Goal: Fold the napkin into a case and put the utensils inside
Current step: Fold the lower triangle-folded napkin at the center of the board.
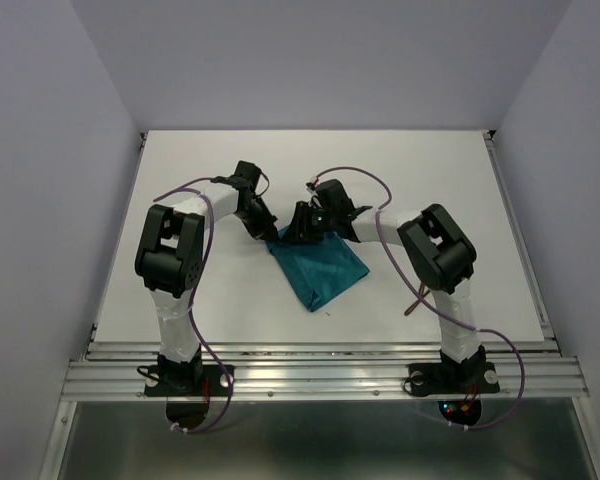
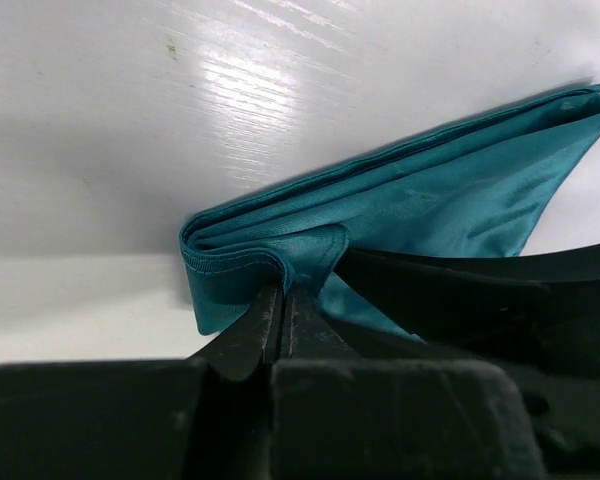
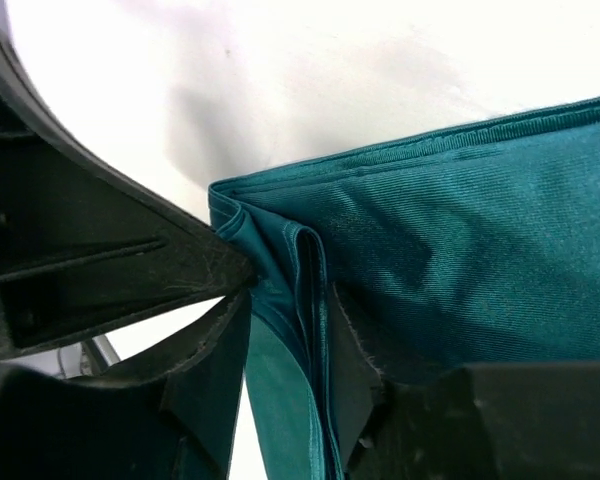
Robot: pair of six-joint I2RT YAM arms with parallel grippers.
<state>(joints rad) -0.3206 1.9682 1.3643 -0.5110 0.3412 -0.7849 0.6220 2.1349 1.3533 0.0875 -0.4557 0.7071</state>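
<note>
The napkin (image 1: 320,268) is a folded teal cloth lying slantwise on the white table (image 1: 180,200) between the arms. My left gripper (image 1: 269,231) is shut on the hem at the fold's far corner, with its jaws pressed together on the cloth (image 2: 283,292). My right gripper (image 1: 299,232) is at the same far end just to the right, its fingers opening around several stacked layers (image 3: 288,325). A thin reddish-brown sliver (image 1: 412,304) shows beside the right arm; I cannot tell whether it is a utensil. No fork is in view.
The left gripper's finger (image 3: 100,260) nearly touches the right gripper at the napkin's corner. A tiny dark speck (image 1: 327,313) lies just below the napkin's near tip. Purple cables loop over both arms. Bare table lies to the far, left and right.
</note>
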